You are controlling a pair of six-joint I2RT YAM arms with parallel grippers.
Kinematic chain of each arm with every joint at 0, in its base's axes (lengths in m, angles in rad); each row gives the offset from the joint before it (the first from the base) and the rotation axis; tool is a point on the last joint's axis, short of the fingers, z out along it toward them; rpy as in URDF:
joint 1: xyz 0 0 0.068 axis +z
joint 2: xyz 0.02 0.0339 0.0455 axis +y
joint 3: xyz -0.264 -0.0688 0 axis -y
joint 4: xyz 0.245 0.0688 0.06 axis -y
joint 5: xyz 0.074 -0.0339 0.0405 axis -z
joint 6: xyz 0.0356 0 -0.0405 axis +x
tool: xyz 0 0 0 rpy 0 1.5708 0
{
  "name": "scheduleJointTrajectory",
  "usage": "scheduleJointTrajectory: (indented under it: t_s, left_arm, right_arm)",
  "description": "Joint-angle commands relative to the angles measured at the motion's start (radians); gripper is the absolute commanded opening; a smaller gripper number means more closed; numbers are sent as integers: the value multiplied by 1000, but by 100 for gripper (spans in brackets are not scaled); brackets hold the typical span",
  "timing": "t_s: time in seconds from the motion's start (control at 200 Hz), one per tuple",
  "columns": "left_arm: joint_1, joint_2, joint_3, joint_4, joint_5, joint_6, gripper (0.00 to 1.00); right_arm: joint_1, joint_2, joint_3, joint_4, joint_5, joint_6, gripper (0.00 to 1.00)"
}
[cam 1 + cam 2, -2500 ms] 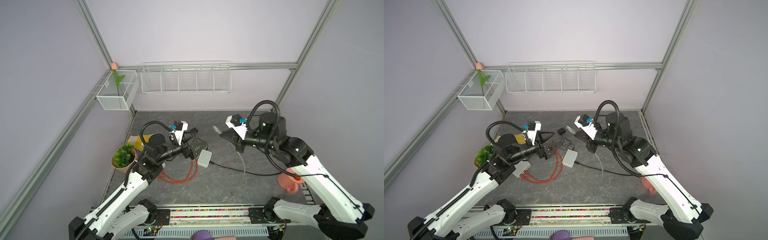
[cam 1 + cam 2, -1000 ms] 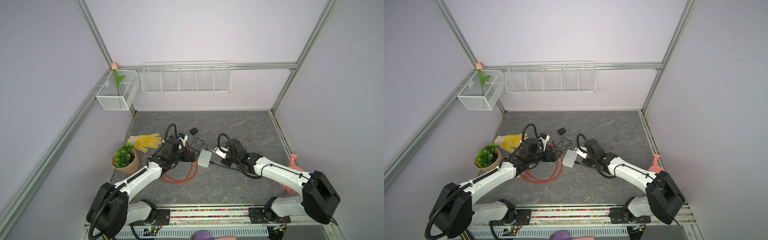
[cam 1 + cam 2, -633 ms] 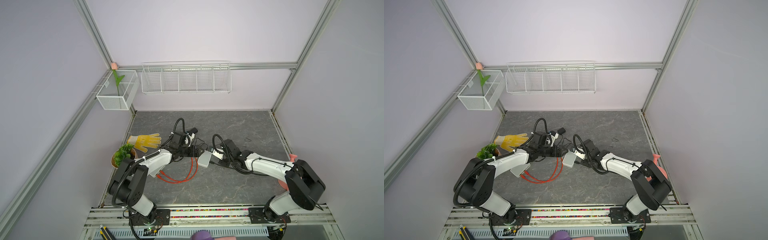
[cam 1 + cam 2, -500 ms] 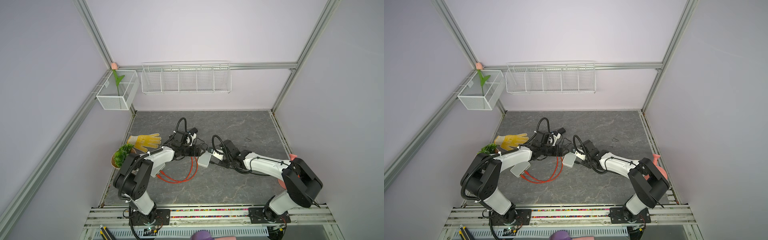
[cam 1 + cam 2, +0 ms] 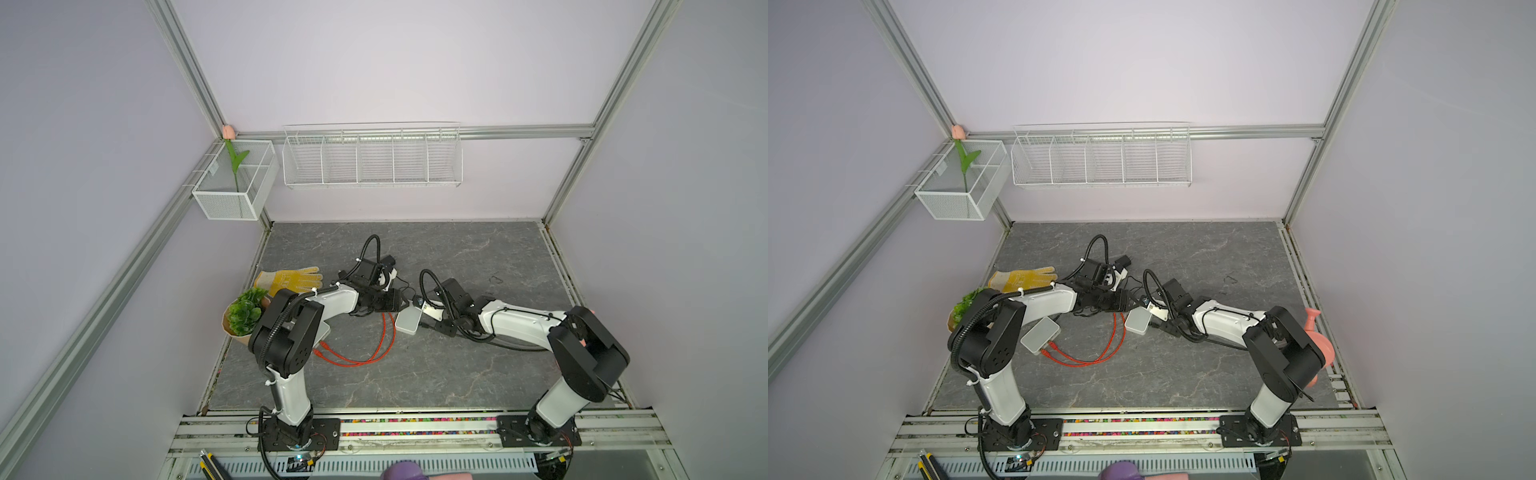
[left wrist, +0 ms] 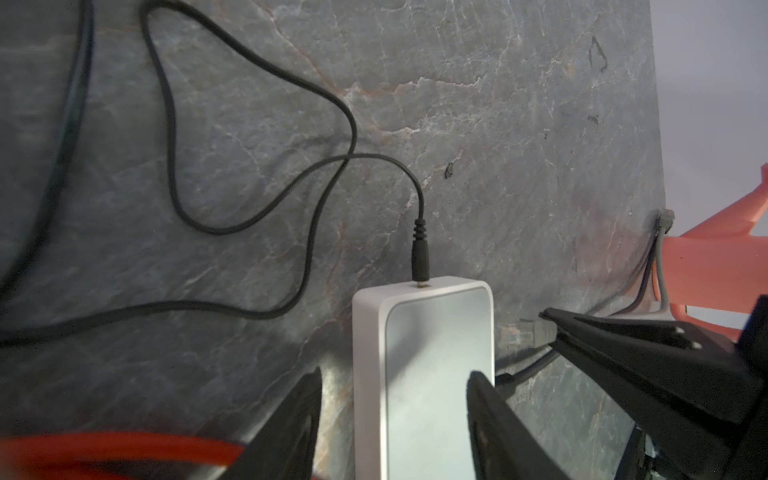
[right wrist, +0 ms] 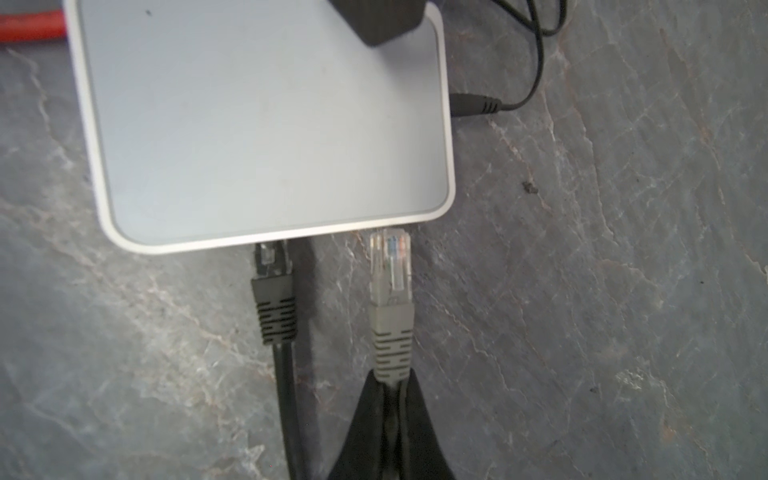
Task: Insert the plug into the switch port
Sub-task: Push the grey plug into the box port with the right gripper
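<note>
The switch (image 5: 407, 321) (image 5: 1138, 322) is a flat white box lying mid-table. In the left wrist view my left gripper (image 6: 395, 374) straddles the switch (image 6: 436, 374), open; a gap shows beside one finger and the other sits at the box's edge. My right gripper (image 7: 390, 382) is shut on the grey cable just behind the plug (image 7: 390, 266), a clear connector with a grey boot. Its tip sits at the switch's (image 7: 266, 124) port edge; whether it is inside cannot be told. A black plug (image 7: 272, 266) sits in the neighbouring port. In both top views the grippers (image 5: 399, 305) (image 5: 1158, 326) meet at the switch.
A round black power plug (image 6: 420, 257) enters the switch's end. A red cable (image 5: 374, 345) loops in front and runs to a second white box (image 5: 1040, 334). A yellow glove (image 5: 291, 278) and a potted plant (image 5: 243, 313) lie left. A pink watering can (image 5: 1316, 336) stands far right.
Both arms have come down from above and reached in to the switch. The left jaws have narrowed around the switch. The right gripper has stayed shut on the plug's cable.
</note>
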Motion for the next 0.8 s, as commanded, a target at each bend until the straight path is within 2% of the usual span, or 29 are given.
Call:
scheduleJointTrajectory:
  t_s: [0.0,0.33,0.795]
  left_arm:
    - [-6,18,37,-16,9,17,51]
    - [-10,56,57,-17,15,17,45]
    - [-20,76,69,6,22,0,43]
  right_arm:
    - [-5,23,28,-37,-30,-6,6]
    - [0,36,41,-75,-32,5,7]
    - [19,66,85,-95,-41,0,7]
